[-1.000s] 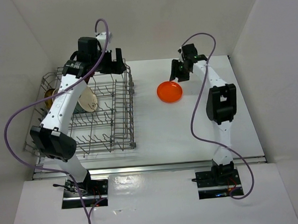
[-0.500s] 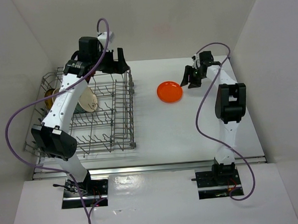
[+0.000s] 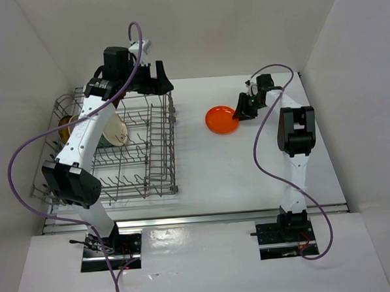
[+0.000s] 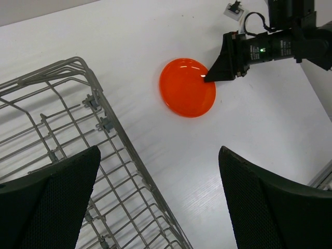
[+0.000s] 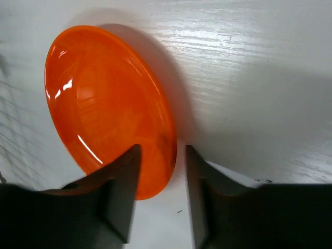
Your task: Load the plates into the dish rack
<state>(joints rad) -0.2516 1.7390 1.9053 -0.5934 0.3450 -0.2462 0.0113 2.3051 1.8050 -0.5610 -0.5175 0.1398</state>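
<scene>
The plain orange plate lies flat on the white table right of the dish rack. My right gripper is low at the plate's right rim, open. In the right wrist view one finger sits over the orange plate and the other stands on the table outside the rim, so the edge is between them, right gripper. My left gripper is open and empty above the rack's far right corner. A cream plate and a brown-yellow plate stand in the rack.
The left wrist view shows the rack's corner, the orange plate and the right gripper touching its rim. White walls close in the table on the left, back and right. The left arm's purple cable loops over the rack.
My right gripper swung out to the right, then came back down to the orange plate's right rim. My left gripper shifted slightly right. The plate has not moved.
</scene>
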